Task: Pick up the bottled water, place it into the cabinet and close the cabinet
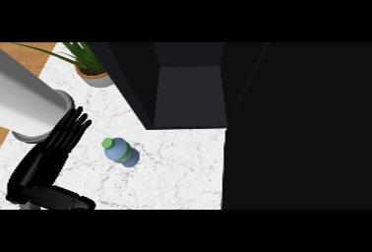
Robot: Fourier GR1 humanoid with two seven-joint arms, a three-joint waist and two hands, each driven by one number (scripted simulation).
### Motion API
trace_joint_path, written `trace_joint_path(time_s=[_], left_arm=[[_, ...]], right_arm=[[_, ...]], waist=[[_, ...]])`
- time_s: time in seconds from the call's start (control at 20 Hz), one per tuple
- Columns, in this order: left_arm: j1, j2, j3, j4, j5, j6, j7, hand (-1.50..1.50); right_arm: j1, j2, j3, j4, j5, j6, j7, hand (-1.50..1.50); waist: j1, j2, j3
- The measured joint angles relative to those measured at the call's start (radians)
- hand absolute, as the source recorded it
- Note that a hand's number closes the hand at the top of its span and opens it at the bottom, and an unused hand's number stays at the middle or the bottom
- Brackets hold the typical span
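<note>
In the head view, the bottled water (120, 152) is standing upright on the marble counter (174, 172), green cap toward the camera, just left of the open cabinet (187, 93) and a little nearer than its dark opening. The left hand (54, 147) is lying at the left of the bottle, apart from it, fingers straight and spread, holding nothing.

The bottle is probably light, stiff enough to take a squeeze, and smooth, so it could be slippery; the body below the cap looks like the best place to wrap fingers round.

The right hand is showing nowhere. A large black panel (298, 128), likely the cabinet door, is covering the whole right side and hiding the counter beneath. The cabinet interior is too dark to read. A potted plant (91, 66) and a white cylinder (29, 106) are standing at the far left, both partly cut off.
</note>
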Motion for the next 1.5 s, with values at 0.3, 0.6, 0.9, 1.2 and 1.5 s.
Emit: trace_joint_path(time_s=[0.3,0.6,0.9,1.2,1.5], left_arm=[[-0.052,-0.036,-0.015,0.219,-0.109,0.026,-0.158,-1.5],[-0.129,-0.041,0.013,0.477,-0.175,0.052,-0.345,-1.5],[-0.22,-0.028,0.027,0.753,-0.237,0.06,-0.528,-1.5],[-0.302,-0.025,0.017,0.985,-0.261,0.0,-0.636,-1.5],[-0.369,-0.028,0.023,1.14,-0.259,-0.011,-0.684,1.5]], right_arm=[[0.059,-0.013,-0.01,-0.01,0.003,0.023,-0.046,-1.5],[0.118,-0.023,-0.032,-0.009,0.005,0.055,-0.102,-1.5],[0.149,-0.027,-0.017,-0.011,0.01,0.07,-0.127,-1.5],[0.154,-0.024,0.0,-0.006,0.017,0.07,-0.129,-1.5],[0.203,-0.025,0.013,-0.006,0.023,0.083,-0.172,-1.5]], waist=[[-0.004,0.001,0.0],[-0.007,0.001,-0.001],[-0.009,0.004,-0.001],[-0.01,0.006,-0.002],[-0.013,0.005,-0.002]])
